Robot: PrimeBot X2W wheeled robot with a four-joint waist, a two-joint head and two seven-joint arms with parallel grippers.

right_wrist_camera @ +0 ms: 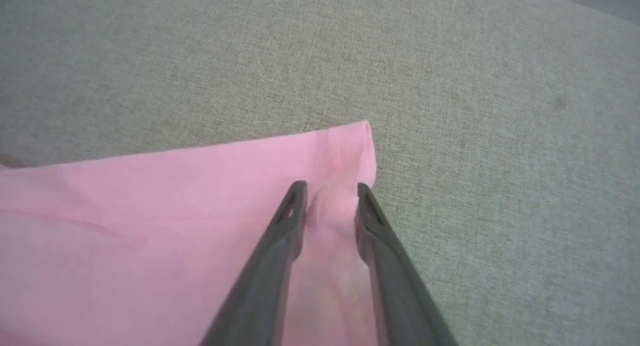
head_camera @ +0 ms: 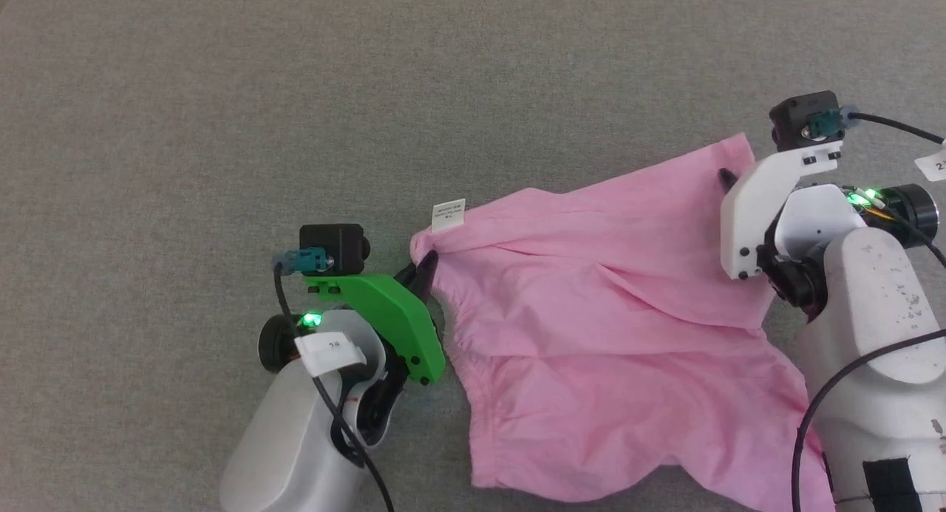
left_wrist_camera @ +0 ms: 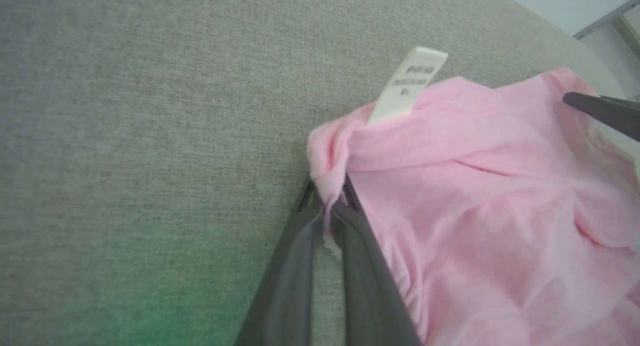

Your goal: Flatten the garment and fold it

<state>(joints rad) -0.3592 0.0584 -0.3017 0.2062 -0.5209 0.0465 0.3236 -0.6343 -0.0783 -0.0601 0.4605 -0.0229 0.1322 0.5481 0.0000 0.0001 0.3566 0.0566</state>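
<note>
Closest to me, the pink garment (head_camera: 591, 327) lies rumpled on the grey worktop (head_camera: 185, 113), its near hem curled. The left gripper (left_wrist_camera: 327, 198) has its fingers clamped on the bunched corner below the white label (left_wrist_camera: 407, 84). Farther off, the right gripper (right_wrist_camera: 330, 191) holds its fingers apart, astride the far hemmed corner (not visibly pinching). A one-sided pull could drag the cloth and deepen the creases.
</note>
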